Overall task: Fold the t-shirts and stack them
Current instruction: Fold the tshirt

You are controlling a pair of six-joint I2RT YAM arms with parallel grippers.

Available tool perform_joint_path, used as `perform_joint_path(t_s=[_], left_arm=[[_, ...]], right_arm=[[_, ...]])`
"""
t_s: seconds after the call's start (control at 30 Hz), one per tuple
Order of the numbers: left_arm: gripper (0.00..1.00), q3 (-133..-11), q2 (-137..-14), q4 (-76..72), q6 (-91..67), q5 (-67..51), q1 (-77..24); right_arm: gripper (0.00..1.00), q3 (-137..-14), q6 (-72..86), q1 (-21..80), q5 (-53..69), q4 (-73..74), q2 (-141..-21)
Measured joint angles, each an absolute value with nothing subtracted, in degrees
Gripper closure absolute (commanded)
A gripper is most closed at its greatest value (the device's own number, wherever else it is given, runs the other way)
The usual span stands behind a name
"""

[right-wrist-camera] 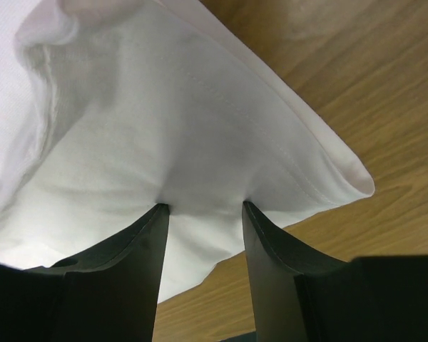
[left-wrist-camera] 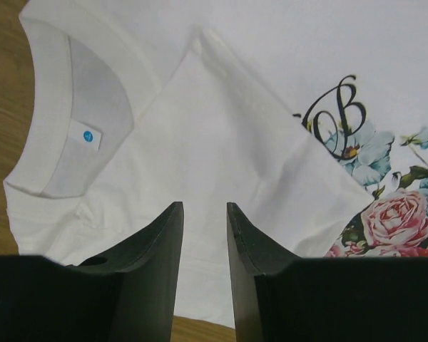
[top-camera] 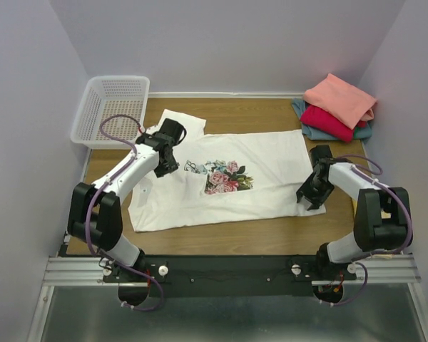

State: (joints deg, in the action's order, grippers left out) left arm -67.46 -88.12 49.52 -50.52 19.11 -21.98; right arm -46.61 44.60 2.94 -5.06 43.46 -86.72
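White shirt [top-camera: 221,178] lies flat, print-up, mid surface [top-camera: 235,239]. Long axis runs L–R across the rig: collar [left-wrist-camera: 78,121] end to L, hem [right-wrist-camera: 307,142] end to R. Folded stack [top-camera: 339,107] sits in the far-R corner, apart from it.

L tool [top-camera: 170,151] is over the collar/shoulder end, R tool [top-camera: 312,194] at the hem's near corner. One tool per end, so each arm is the nearer one for its own end. Judgement: next move turns on that axis; both ends prob. need lifting together to fold the shirt.

L tool: jaws part-open, nothing in them. Flat cloth below, a sleeve [left-wrist-camera: 228,142] turned in just ahead, print [left-wrist-camera: 392,206] off to its R.

R tool: jaws part-open, cloth rucked up between the tips. Not pinched, only pushed.

Top view gives the axis + both ends at once, but not the jaws. Wrist views give the jaws, sleeve fold and lifted hem; neither shows the other end.
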Motion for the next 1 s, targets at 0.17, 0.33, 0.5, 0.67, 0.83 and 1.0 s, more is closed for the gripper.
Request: perform_joint_path(t_s=[0.17,0.33,0.5,0.67,0.83,1.0], left_arm=[[0.61,-73.87,-93.51,48.88,-45.71,20.8,-20.69],[0.62,-81.45,-100.14,47.22,-40.36,21.17,-17.67],[0.62,-89.3,-105.82,43.62,-34.94,20.95,-15.2],[0.62,-101.47,-113.34,41.76,-30.28,20.49,-14.28],[0.65,-113.23,-121.21,39.44,-26.41,17.89,-13.69],[0.65,-118.72,-127.13,35.31,-23.59,13.45,-12.58]], right_arm=[[0.45,-43.22,49.52,2.96,-5.52,45.41,-82.65],[0.45,-40.75,53.19,3.05,-7.92,50.17,-78.63],[0.45,-42.41,54.85,3.05,-10.63,54.87,-76.05],[0.42,-50.04,54.39,3.05,-12.32,56.18,-74.7],[0.42,-59.44,52.38,3.05,-13.93,55.11,-74.72],[0.42,-64.36,49.82,3.05,-14.13,52.29,-80.49]])
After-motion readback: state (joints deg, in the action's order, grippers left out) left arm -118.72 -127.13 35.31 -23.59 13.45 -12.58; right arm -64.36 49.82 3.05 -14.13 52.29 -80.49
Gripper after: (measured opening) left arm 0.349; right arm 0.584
